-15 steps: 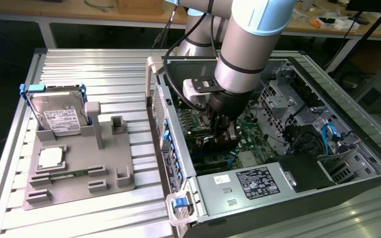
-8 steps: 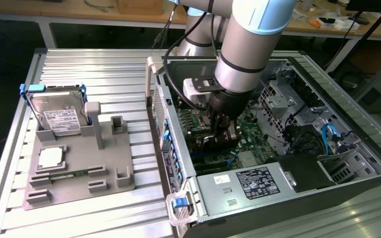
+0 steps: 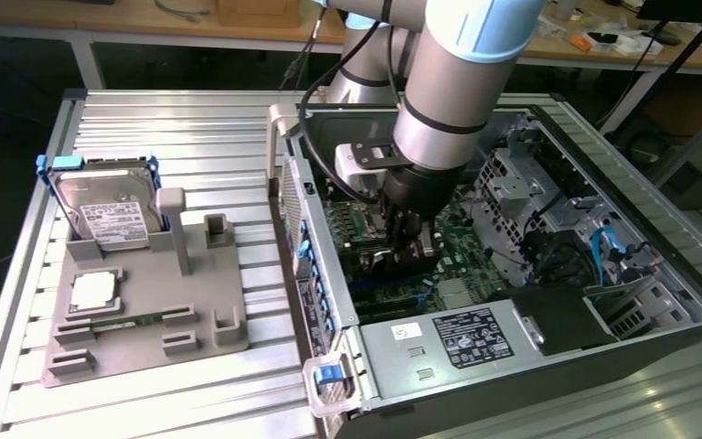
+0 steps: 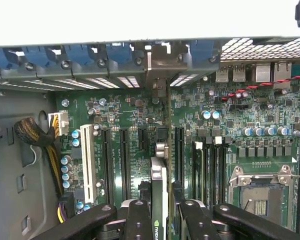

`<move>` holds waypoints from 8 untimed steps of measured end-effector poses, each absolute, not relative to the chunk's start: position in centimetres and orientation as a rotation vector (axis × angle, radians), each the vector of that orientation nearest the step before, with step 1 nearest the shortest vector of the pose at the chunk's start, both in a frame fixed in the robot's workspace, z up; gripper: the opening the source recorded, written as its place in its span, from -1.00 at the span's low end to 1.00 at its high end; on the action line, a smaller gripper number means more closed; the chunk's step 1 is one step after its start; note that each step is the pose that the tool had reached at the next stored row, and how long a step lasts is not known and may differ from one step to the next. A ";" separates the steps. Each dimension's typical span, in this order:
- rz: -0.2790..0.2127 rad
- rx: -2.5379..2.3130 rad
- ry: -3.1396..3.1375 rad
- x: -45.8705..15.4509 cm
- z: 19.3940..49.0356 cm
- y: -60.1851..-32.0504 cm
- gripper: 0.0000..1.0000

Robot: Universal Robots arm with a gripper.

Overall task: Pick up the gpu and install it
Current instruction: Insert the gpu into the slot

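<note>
While you're peering down the wrist view, your tool (image 4: 162, 209) is clamped tight on the gpu (image 4: 159, 187), holding it edge-on over the motherboard (image 4: 125, 112), in between the black PCIe slots (image 4: 124, 160). Farther out, the card's end reaches toward the rear bracket openings (image 4: 130, 81) of the PC case (image 3: 675, 302) sitting on the surface (image 3: 180, 123).

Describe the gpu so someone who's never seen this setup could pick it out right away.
Find the open computer case that the robot arm reaches into. Above its green motherboard, the black claw grips the gpu. It is the only thin card standing on edge between the claw's fingers, unlike the long slots fixed flat on the board beside it.
</note>
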State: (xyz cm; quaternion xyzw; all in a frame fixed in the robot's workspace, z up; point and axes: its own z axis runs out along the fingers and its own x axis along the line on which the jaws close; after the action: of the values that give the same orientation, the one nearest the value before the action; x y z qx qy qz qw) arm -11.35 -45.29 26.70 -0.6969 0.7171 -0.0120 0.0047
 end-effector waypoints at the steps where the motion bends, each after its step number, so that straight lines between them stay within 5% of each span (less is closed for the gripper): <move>1: -0.038 -2.183 2.245 -11.4 26.7 -45.3 -0.47; 8: -0.038 -2.183 2.246 -11.4 26.5 -45.3 -0.47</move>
State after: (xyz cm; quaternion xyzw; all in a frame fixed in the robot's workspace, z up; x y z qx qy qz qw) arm -11.41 -45.30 26.46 -0.6970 0.7170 -0.0120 0.0047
